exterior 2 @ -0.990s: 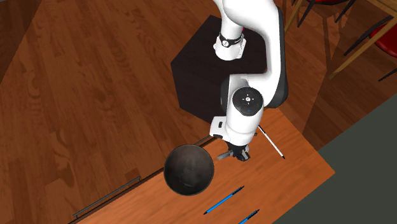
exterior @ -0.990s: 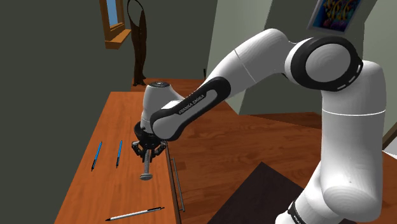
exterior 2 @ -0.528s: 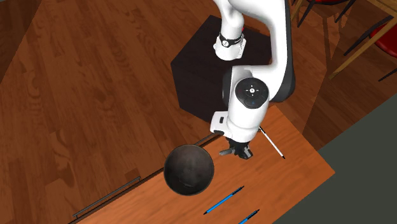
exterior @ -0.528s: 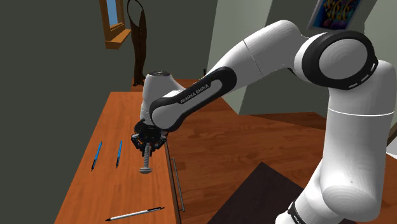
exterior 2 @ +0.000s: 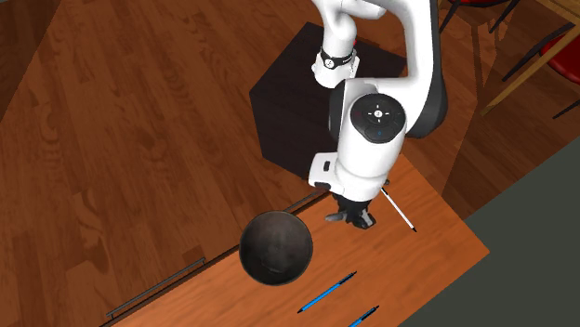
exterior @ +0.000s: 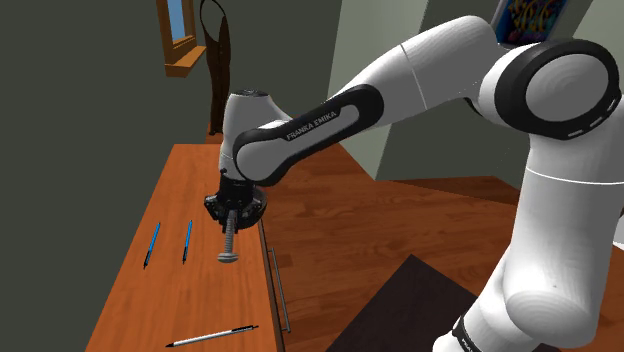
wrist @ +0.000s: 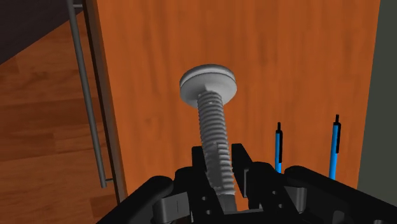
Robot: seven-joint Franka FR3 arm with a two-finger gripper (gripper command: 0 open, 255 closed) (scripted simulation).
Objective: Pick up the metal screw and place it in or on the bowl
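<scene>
A grey threaded screw [exterior: 229, 241] hangs head down above the wooden tabletop [exterior: 190, 190], clear of it. My gripper [exterior: 232, 212] is shut on its shank end. In the wrist view the screw [wrist: 210, 121] runs out from between the black fingers [wrist: 198, 160] of the gripper [wrist: 219, 162], its flat round head pointing at the table. A dark round bowl [exterior 2: 251, 260] sits on the table, towards the second exterior view's left of the gripper [exterior 2: 351, 219] and a short way from it.
Two blue pens [exterior: 151, 243] [exterior: 187, 240] lie beyond the screw, near the wall. A white pen [exterior: 212, 336] lies near the front end of the table. A metal drawer handle [exterior: 278, 290] runs along the table's side. The dark stand [exterior 2: 288, 102] is on the wooden floor.
The arm has risen and the hand has turned a little, carrying the screw higher above the table. The grip on the screw is unchanged.
</scene>
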